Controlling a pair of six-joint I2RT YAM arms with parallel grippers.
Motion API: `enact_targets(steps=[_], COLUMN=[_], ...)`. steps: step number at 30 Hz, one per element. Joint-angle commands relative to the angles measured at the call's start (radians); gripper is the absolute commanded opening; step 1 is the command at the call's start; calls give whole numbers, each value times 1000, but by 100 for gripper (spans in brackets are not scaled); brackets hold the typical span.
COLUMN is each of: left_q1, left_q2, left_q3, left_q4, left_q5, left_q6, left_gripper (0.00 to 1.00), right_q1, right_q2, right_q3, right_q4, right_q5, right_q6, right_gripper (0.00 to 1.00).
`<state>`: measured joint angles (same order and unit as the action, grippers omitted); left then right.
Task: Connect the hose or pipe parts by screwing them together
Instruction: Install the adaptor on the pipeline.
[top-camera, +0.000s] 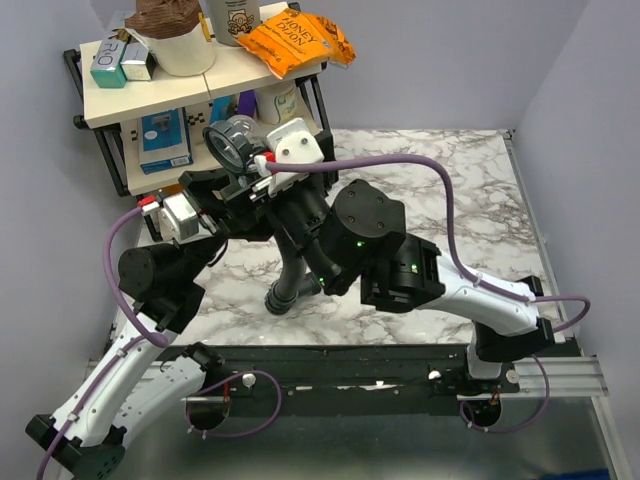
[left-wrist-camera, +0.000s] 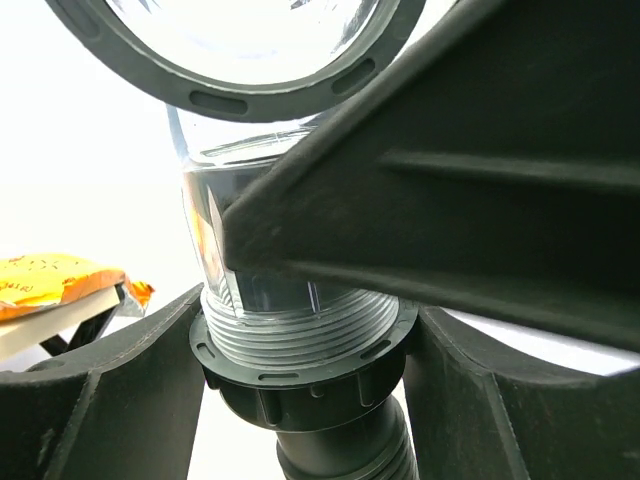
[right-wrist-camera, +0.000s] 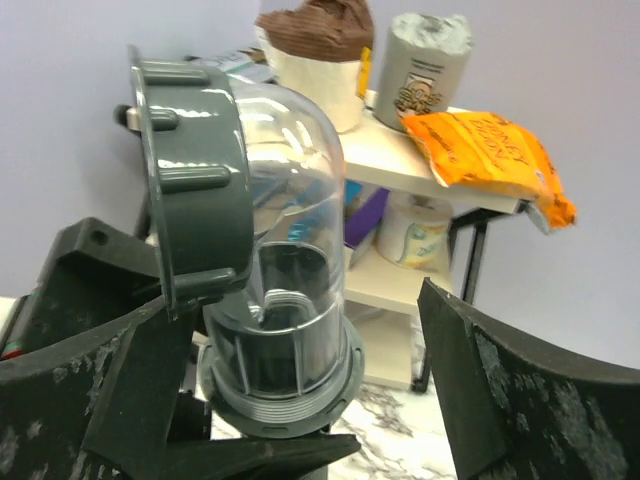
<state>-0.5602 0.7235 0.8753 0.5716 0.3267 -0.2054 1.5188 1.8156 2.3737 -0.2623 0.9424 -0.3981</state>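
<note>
A bent pipe fitting (top-camera: 228, 140) with a clear body and a wide dark grey round mouth (right-wrist-camera: 190, 190) is held up in front of the shelf. Its grey threaded end (left-wrist-camera: 300, 325) sits in the black collar nut (left-wrist-camera: 300, 385) of the ribbed black hose (top-camera: 290, 275), which hangs down to the table. My left gripper (left-wrist-camera: 305, 400) is shut on that collar, with a finger against each side. My right gripper (right-wrist-camera: 300, 400) stands open around the clear fitting. Its right finger (right-wrist-camera: 520, 400) is well apart from the fitting, and its left finger (right-wrist-camera: 100, 400) is close beside the grey mouth.
A black-framed shelf rack (top-camera: 150, 90) stands at the back left with an orange snack bag (top-camera: 295, 40), cups and boxes, close behind the fitting. The marble table (top-camera: 450, 190) stretches to the right. Purple cables (top-camera: 440, 190) loop over both arms.
</note>
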Motion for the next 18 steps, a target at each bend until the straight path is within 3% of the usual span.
enact_targets(steps=[1, 8, 12, 18], left_q1=[3, 2, 3, 3], left_q2=[-7, -2, -7, 10], left_q3=[24, 25, 17, 27], left_q4=[48, 46, 96, 235], left_q5=[5, 95, 219, 439], left_q6=[-6, -60, -161, -362], left_gripper=[0, 0, 0, 0], right_q1=[14, -41, -171, -339], right_q2=[-81, -248, -315, -392], right_q3=[-11, -94, -122, -244], right_q4=[-77, -208, -327, -321], right_q5=[-197, -637, -888, -1281], right_q6=[135, 280, 335, 343], right_gripper=[100, 100, 100, 100])
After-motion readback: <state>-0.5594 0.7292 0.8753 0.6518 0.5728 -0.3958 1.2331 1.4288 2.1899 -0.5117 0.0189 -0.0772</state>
